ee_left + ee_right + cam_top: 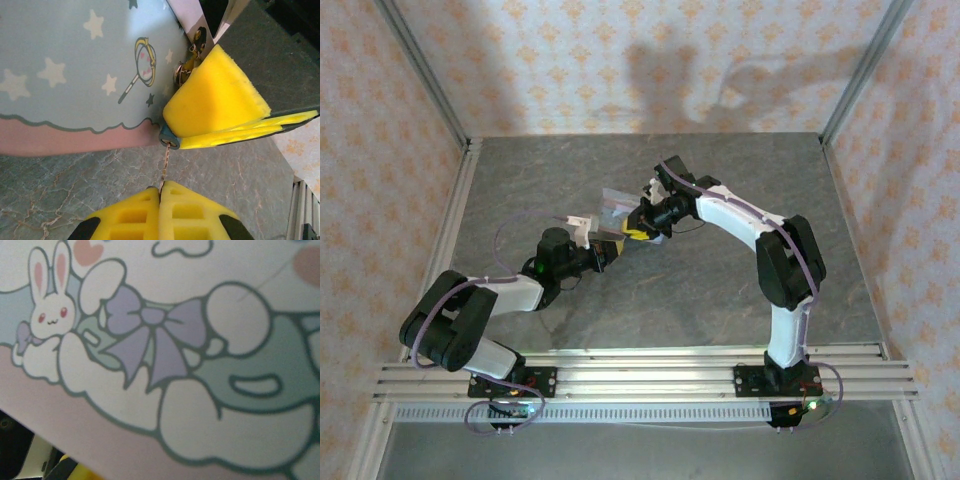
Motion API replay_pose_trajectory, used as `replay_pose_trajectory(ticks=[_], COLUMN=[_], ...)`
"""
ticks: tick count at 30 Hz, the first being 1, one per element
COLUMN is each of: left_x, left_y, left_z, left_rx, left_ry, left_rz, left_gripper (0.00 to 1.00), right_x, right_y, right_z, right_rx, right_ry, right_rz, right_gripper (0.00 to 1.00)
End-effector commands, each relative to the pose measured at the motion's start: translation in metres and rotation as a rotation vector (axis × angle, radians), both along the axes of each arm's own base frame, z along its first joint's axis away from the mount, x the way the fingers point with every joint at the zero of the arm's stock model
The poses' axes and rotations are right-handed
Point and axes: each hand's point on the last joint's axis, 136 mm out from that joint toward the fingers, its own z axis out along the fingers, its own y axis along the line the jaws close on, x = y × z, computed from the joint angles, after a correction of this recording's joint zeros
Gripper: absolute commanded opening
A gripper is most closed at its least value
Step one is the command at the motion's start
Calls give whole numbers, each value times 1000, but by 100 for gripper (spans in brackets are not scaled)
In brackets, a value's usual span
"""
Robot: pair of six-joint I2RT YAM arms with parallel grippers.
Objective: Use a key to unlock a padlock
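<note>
**Surface finishes, as observed**

Light-blue printed rectangular tin box (75,75): smooth painted metal, soft sheen.
Small brass-gold clasp (182,72) on it: dark, aged shine.
Thin brass-brown metal key (165,167): dull shine.
Tiny dark bluish padlock (168,136): smooth coating.
Yellow fingertip pads (215,95): matt, rubbery.
Grey marbled table top (75,195): matt.

High view down on table (570,170), both wrist views close on tin (75,60)

Showing a grey, marble-veined table (720,300), stretching from the near edge to the far wall. Carrying a pastel tin (615,205) just left of the middle, with its pink edge meeting the stone-look surface in the left wrist view. Bearing aluminium rails (640,362) along the near edge, supporting the left arm base (515,380) and the right arm base (785,380).
</note>
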Motion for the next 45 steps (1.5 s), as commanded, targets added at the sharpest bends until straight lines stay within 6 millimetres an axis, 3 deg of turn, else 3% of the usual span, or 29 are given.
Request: replay_pose_trajectory(ticks=[1,17,28,45], left_x=[7,13,17,17], left_y=[1,0,-1,-16], left_z=[23,24,39,26], left_rx=[5,-12,-32,-52], left_ry=[-99,-105,-149,-129], left_rz=[18,26,45,31], left_gripper=[0,0,0,0], right_x=[-19,-27,-29,-23], right_y=[7,6,-1,3], right_z=[35,32,23,23], right_rx=[73,75,13,37], right_ry=[-26,8,26,58], right_rz=[92,137,130,66], right_gripper=[0,0,0,0])
